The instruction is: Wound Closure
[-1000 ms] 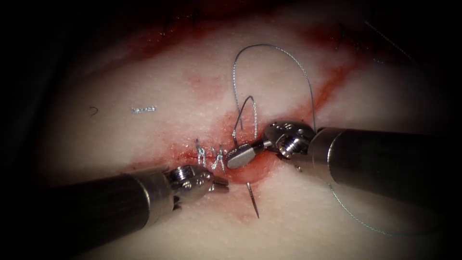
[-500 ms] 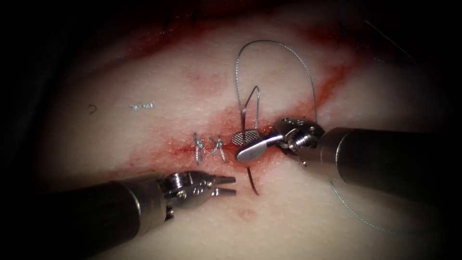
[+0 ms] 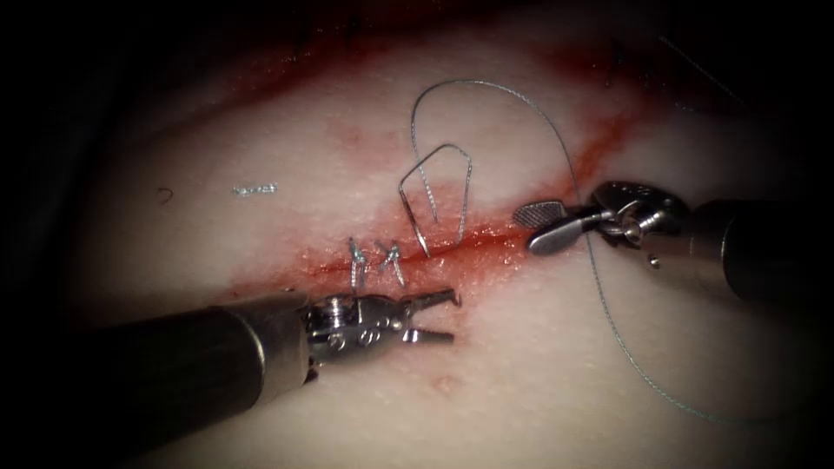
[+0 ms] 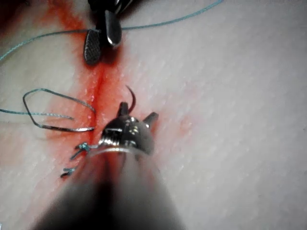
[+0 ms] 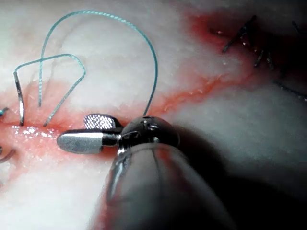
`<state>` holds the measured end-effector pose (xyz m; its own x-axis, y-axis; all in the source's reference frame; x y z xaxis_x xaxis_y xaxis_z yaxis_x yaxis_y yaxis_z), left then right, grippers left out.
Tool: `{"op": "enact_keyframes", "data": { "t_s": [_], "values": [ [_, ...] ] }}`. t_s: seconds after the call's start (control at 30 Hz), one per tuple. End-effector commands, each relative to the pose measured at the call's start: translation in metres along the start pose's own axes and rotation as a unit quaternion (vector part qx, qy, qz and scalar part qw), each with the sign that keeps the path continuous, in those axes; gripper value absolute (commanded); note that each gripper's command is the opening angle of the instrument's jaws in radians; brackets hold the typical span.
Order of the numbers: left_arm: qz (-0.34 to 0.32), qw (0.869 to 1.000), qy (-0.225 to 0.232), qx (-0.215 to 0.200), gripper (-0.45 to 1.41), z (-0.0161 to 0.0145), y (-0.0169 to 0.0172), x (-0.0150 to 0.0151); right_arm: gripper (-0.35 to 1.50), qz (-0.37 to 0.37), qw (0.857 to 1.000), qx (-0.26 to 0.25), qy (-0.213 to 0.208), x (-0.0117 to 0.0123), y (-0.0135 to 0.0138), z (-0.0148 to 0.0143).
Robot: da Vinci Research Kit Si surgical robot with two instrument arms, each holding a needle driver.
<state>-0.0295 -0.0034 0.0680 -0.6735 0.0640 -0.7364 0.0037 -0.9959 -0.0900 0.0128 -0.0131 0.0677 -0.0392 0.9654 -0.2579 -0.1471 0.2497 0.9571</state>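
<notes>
The curved needle (image 3: 413, 217) sits in the tissue (image 3: 521, 382) across the cut (image 3: 495, 236). Its tail stands on the cut's upper left side (image 5: 19, 103). In the left wrist view its tip (image 4: 131, 96) rises from the tissue between my left tool's jaws. My left tool (image 3: 450, 317) (image 4: 138, 111) lies on the cut's lower side, open and holding nothing. My right tool (image 3: 526, 229) (image 5: 72, 130) hovers open over the cut farther right, holding nothing. The thread (image 3: 556, 130) loops from the needle's tail over the tissue and passes the right tool.
Two finished stitches (image 3: 373, 265) cross the cut just left of the needle. A short cut end of thread (image 3: 256, 188) lies at the left. Dark older stitches (image 3: 625, 61) sit at the upper right. Red fluid (image 3: 347, 269) stains the tissue along the cut.
My right tool let go of the needle, opened and drew back right along the cut. My left tool opened and moved right to the needle's tip, of which less shows.
</notes>
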Motion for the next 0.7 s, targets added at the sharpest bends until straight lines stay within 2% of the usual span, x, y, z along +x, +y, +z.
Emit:
{"op": "enact_keyframes", "data": {
  "t_s": [0.03, 0.23, 0.47, 0.67, 0.7],
  "values": [
    [-0.001, 1.0, -0.002, 0.003, 0.52, 0.0009, 0.0001, -0.0001, 0.89, -0.001, 1.0, 0.001, 0.0, -0.0006, 0.0006, 0.0006],
    [-0.007, 1.0, 0.007, 0.018, 0.46, 0.0021, -0.0008, -0.0003, 0.98, -0.01, 1.0, 0.001, -0.001, -0.001, 0.0004, 0.0008],
    [-0.04, 0.996, 0.038, 0.07, 0.4, 0.0048, -0.0001, -0.0009, 1.01, -0.065, 0.998, -0.005, 0.004, -0.0007, 0.0003, 0.0008],
    [-0.055, 0.993, 0.031, 0.096, 0.49, 0.0063, 0.0013, -0.0016, 0.98, -0.095, 0.995, -0.029, 0.023, -0.0007, 0.0004, 0.0008],
    [-0.055, 0.993, 0.031, 0.099, 0.57, 0.0063, 0.0013, -0.0017, 0.98, -0.095, 0.995, -0.034, 0.027, -0.0006, 0.0004, 0.0009]
  ]
}}
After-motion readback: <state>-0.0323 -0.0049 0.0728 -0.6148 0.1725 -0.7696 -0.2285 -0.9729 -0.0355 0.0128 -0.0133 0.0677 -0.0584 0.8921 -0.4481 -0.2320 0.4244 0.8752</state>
